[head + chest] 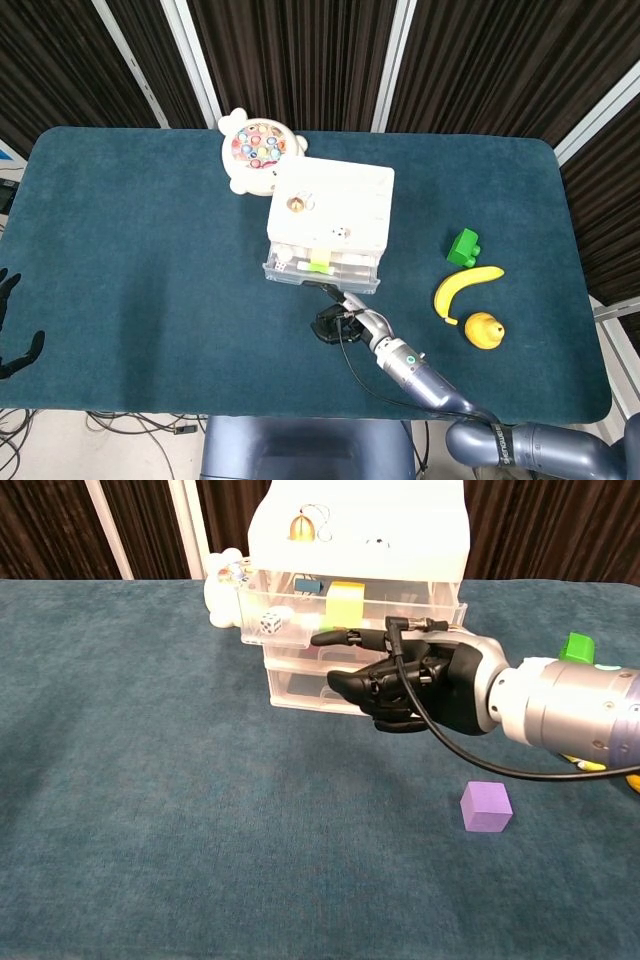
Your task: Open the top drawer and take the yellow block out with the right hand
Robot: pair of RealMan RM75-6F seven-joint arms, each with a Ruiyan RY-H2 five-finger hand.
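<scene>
The white drawer unit point(335, 200) point(360, 525) stands mid-table. Its clear top drawer point(300, 630) point(320, 272) is pulled partway out. Inside it stand the yellow block point(346, 602) point(319, 264), a white die point(270, 622) and a small blue piece point(305, 584). My right hand point(410, 680) point(335, 322) is just in front of the unit, one finger point(335, 637) stretched out against the drawer's front lip, the others curled in. It holds no block. My left hand point(12, 330) shows only at the table's left edge, fingers apart, holding nothing.
A purple cube point(486, 807) lies in front of my right forearm. To the right lie a green block point(463, 247), a banana point(466, 286) and a yellow pear point(484, 330). A round fishing-game toy point(256, 150) sits behind the unit's left corner.
</scene>
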